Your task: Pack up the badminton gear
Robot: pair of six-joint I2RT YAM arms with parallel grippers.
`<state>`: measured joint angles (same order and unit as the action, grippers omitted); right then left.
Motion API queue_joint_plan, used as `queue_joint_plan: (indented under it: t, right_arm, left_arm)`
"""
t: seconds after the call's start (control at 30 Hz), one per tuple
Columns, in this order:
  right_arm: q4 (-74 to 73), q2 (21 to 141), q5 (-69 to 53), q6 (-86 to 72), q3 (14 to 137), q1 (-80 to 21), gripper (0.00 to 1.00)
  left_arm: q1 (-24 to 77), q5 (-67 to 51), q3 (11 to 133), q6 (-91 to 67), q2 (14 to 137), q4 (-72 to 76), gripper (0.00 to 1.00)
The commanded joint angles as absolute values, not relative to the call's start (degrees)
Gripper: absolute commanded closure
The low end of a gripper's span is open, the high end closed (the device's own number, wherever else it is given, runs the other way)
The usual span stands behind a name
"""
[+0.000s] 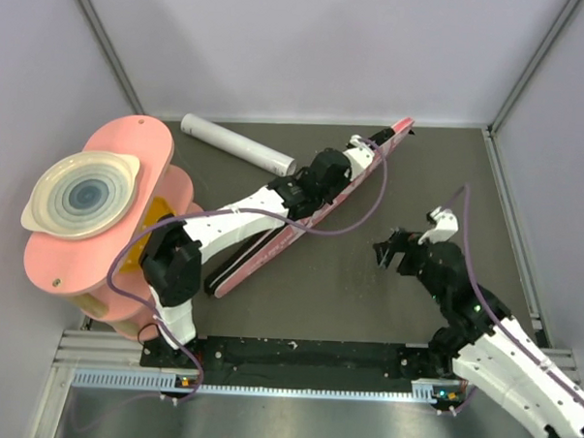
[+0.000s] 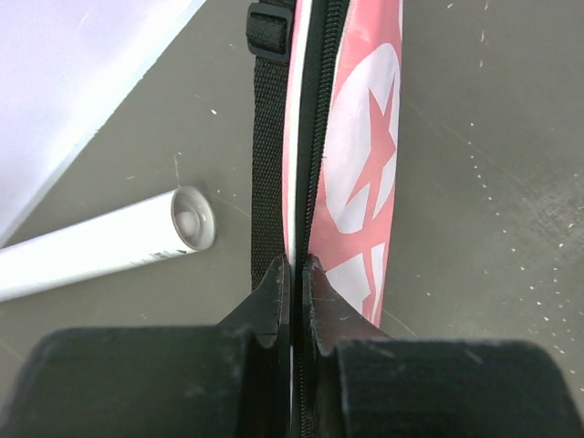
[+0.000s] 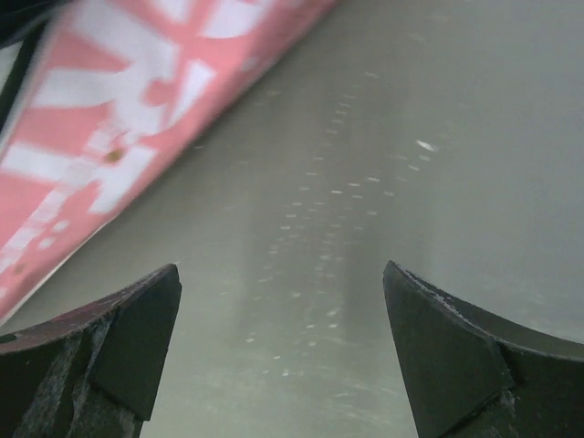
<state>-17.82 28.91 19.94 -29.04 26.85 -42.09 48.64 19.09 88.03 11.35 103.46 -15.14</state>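
The pink "SPORT" bag [image 1: 261, 256] stands on its edge and runs from front left to back right across the table. My left gripper [image 1: 325, 177] is above its middle. In the left wrist view the gripper [image 2: 297, 269] is shut on the bag's [image 2: 365, 182] black zipper edge, beside a black strap [image 2: 267, 164]. The long white tube [image 1: 235, 142] lies at the back left, its open end [image 2: 192, 217] near the bag. My right gripper [image 1: 392, 251] hovers open and empty [image 3: 283, 292] to the right of the bag [image 3: 109, 109]. No rackets are in view, but a shuttlecock's round tip shows inside the tube's open end.
Pink rounded boards [image 1: 87, 259] carrying a white ringed dish [image 1: 80, 192] stand at the left edge. Grey walls close the back and both sides. A metal rail [image 1: 294, 384] runs along the front by the arm bases.
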Motion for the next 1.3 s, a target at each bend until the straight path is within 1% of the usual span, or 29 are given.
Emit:
queue_joint_plan:
  t: [0.0, 0.07, 0.2, 0.3, 0.37, 0.4, 0.43, 0.47, 0.5, 0.53, 0.6, 0.63, 0.67, 0.77, 0.83, 1.0, 1.13, 1.2, 1.23, 1.27]
  right_arm:
    - [-25.05, 34.62, -2.26, -31.12, 31.29, -25.95, 0.1]
    - [-25.22, 34.8, -3.34, -30.41, 31.9, -23.48, 0.1]
    - [-28.64, 34.46, -0.18, -31.37, 34.71, -22.41, 0.1]
    - [-32.24, 32.0, 4.56, -33.47, 37.26, -22.41, 0.1]
    - [-35.58, 28.93, 9.39, -33.92, 39.28, -22.33, 0.13]
    - [-36.47, 27.7, 10.88, -33.58, 39.9, -22.32, 0.14]
    - [-37.08, 26.38, 13.68, -32.88, 40.95, -22.41, 0.14]
    - [-38.31, 24.8, 14.75, -32.44, 41.48, -22.41, 0.14]
    - [-38.84, 24.52, 15.55, -31.13, 41.92, -22.5, 0.14]
    - [-39.54, 24.52, 16.17, -30.59, 43.05, -22.41, 0.14]
    - [-41.13, 25.75, 16.08, -29.8, 44.03, -22.41, 0.13]
    - [-41.39, 26.27, 15.3, -29.71, 44.73, -22.33, 0.13]
    - [-41.66, 26.71, 15.12, -29.71, 45.08, -22.41, 0.12]
    - [-41.84, 26.98, 14.33, -29.62, 46.14, -22.41, 0.09]
    - [-41.66, 26.28, 13.37, -28.4, 47.02, -22.33, 0.06]
    - [-41.84, 24.79, 10.99, -23.83, 49.22, -22.5, 0.01]
    - [-40.62, 20.68, 9.41, -22.59, 50.27, -22.5, 0.01]
    - [-37.37, 17.16, 8.96, -20.39, 48.44, -22.41, 0.01]
    - [-36.66, 14.88, 9.66, -20.74, 48.95, -22.41, 0.01]
    - [-37.26, 13.72, 9.41, -20.66, 49.83, -22.5, 0.01]
  left_arm:
    - [51.93, 29.18, 91.93, 14.41, 105.46, -12.3, 1.0]
    - [53.26, 30.31, 92.46, 14.41, 106.61, -12.22, 1.0]
    - [57.55, 32.77, 95.26, 12.75, 110.91, -12.3, 1.0]
    - [59.93, 33.23, 97.72, 12.05, 114.42, -13.0, 1.0]
    - [60.64, 31.74, 99.4, 9.51, 116.53, -15.54, 0.99]
    - [60.82, 30.6, 100.62, 8.27, 116.98, -16.6, 0.93]
    - [60.82, 28.24, 100.98, 6.87, 117.07, -17.48, 0.89]
    - [60.82, 26.56, 101.16, 5.99, 116.72, -18.53, 0.81]
    - [60.82, 25.24, 101.16, 3.89, 116.37, -18.89, 0.73]
    - [60.65, 21.83, 101.25, 2.56, 115.76, -19.33, 0.62]
    - [60.47, 18.12, 100.9, -1.04, 112.86, -20.3, 0.53]
    - [60.21, 14.63, 100.72, -2.53, 111.63, -20.48, 0.46]
    - [60.12, 13.11, 100.11, -4.38, 109.27, -20.57, 0.45]
    - [59.77, 8.02, 97.57, -7.02, 103.48, -20.83, 0.42]
    - [59.5, 6.07, 95.72, -8.34, 100.21, -20.22, 0.42]
    - [58.89, 1.15, 84.83, -11.16, 85.98, -15.83, 0.41]
    - [58.89, -1.48, 77.01, -12.3, 74.56, -12.31, 0.39]
    - [58.89, -2.1, 72.44, -12.57, 66.91, -9.85, 0.35]
    - [58.89, -2.11, 69.38, -12.57, 61.66, -7.58, 0.34]
    - [58.89, -2.2, 67.87, -12.05, 59.09, -6.51, 0.32]
